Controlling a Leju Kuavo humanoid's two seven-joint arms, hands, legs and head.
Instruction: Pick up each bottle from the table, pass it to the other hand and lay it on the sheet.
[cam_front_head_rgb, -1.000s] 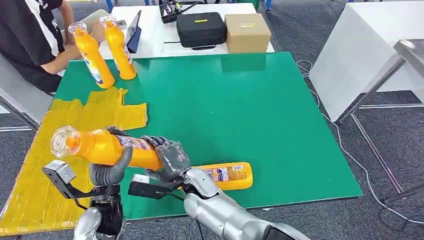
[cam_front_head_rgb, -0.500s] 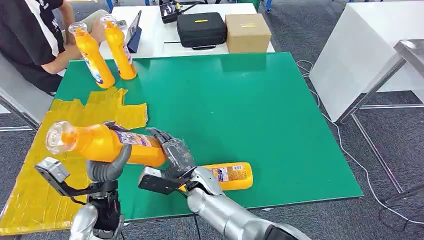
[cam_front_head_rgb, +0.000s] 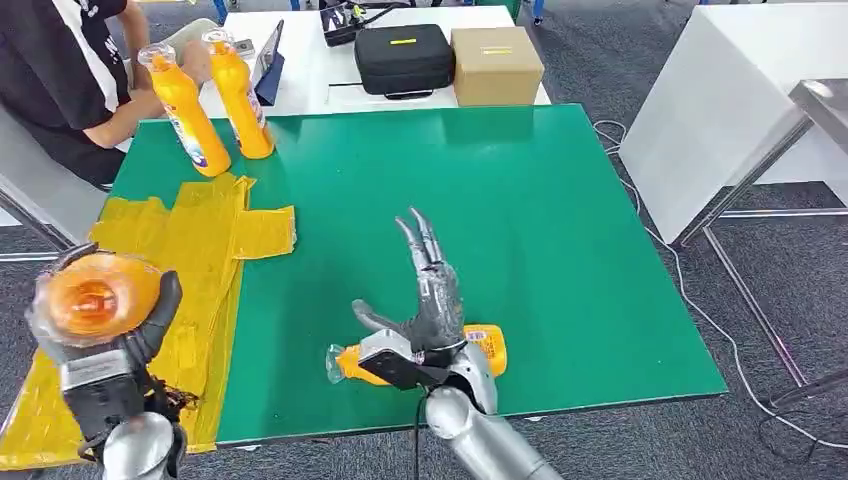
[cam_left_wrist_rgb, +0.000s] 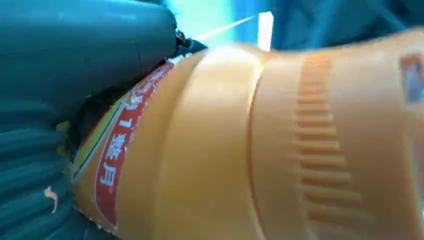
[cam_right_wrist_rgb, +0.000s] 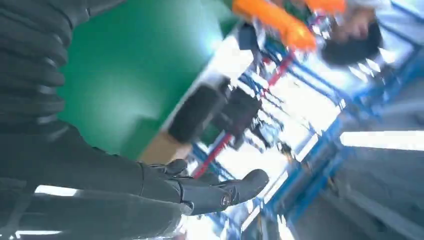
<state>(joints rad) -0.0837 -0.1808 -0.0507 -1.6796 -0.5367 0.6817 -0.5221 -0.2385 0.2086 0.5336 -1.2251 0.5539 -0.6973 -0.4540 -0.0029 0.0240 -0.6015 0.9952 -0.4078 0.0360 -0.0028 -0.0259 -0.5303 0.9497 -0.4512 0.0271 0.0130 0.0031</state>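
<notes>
Gripping bottle (cam_front_head_rgb: 92, 300), left robot hand (cam_front_head_rgb: 120, 340) over sheet (cam_front_head_rgb: 200, 250) edge

The held bottle's (cam_left_wrist_rgb: 260, 150) red label band (cam_left_wrist_rgb: 117, 165) carries white Chinese characters, "月" among them; the other labels are too blurred to read.

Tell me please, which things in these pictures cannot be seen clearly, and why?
- Held bottle: head view shows mostly its cap end; the left hand hides its body. The left wrist view is too close to show the whole label.
- Lying bottle: the right hand covers its middle.
- Standing bottles: labels too small.
- Right wrist view: background blurred.
</notes>
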